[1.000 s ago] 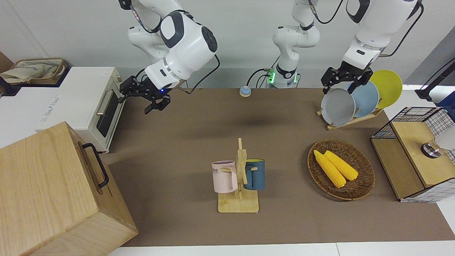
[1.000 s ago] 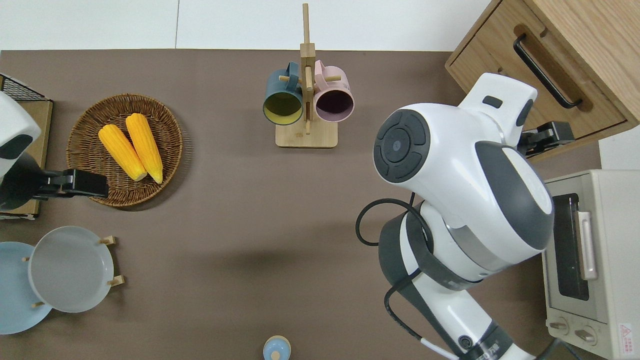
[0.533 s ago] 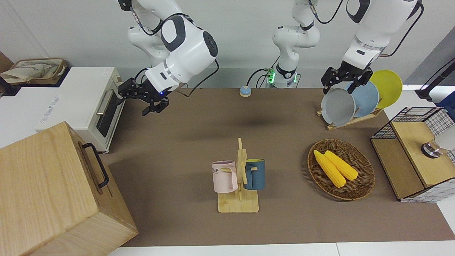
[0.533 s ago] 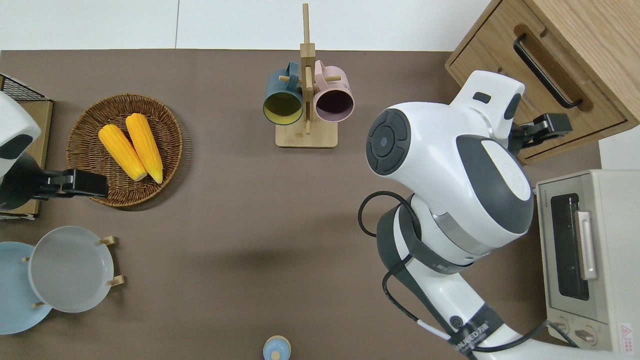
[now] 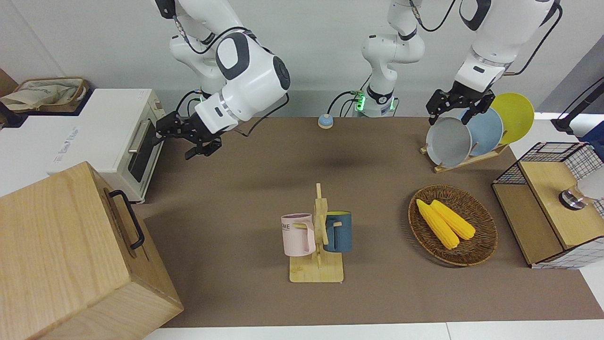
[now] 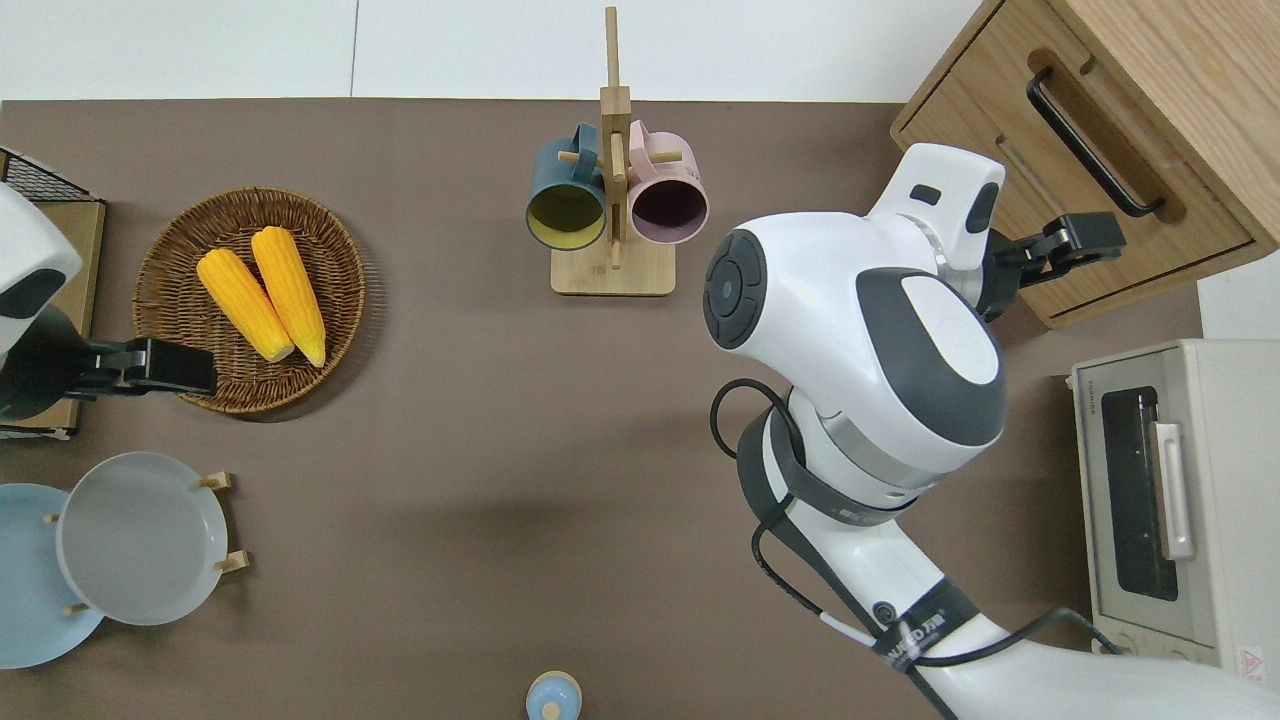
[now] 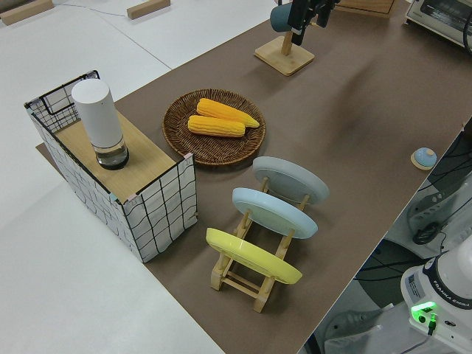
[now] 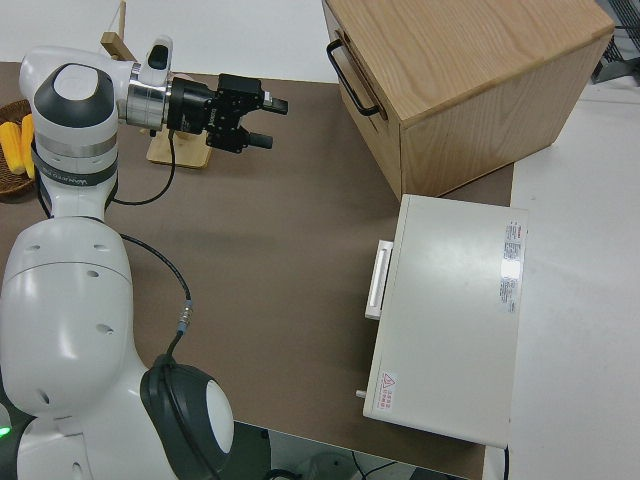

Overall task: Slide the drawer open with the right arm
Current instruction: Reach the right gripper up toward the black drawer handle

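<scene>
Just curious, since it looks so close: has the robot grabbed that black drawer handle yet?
No. The right gripper has open fingers and is apart from the handle on the shut drawer.

A brown worktop [image 5: 245,189] carries a wooden box [image 5: 71,250] with its drawer [image 6: 1075,160] and a white toaster oven [image 5: 104,137] at the right arm's end, a mug stand [image 5: 317,245] mid-table, a wicker basket [image 5: 476,250], a plate rack [image 7: 254,276], a wire-mesh cabinet [image 7: 158,199] and a small blue knob [image 5: 325,121].
</scene>
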Robot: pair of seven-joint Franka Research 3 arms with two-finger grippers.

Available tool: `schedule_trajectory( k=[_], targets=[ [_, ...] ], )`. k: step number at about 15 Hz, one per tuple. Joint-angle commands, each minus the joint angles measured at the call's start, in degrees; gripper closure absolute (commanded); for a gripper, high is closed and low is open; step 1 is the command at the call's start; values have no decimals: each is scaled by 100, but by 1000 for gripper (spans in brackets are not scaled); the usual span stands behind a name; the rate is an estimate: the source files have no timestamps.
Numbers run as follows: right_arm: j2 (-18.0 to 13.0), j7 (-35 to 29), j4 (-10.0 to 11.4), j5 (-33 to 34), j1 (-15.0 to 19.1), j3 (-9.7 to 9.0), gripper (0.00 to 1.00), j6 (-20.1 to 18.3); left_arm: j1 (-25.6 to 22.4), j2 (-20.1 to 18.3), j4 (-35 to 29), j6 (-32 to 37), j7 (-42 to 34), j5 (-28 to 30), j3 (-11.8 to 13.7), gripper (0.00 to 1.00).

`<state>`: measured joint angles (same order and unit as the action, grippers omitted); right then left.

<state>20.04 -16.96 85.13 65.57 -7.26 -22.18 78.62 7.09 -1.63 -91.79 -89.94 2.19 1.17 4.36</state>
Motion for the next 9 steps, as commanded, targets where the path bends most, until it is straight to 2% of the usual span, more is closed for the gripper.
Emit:
schedule_trajectory(
  k=[1,9],
  targets=[
    [299,52,-172,351,-12,-93,17,-171,21,-48,12,82,-8,-73,21,5],
    [519,35,-216,807,-12,-59,17,-136,21,-48,12,82,-8,-73,21,2]
  ],
)
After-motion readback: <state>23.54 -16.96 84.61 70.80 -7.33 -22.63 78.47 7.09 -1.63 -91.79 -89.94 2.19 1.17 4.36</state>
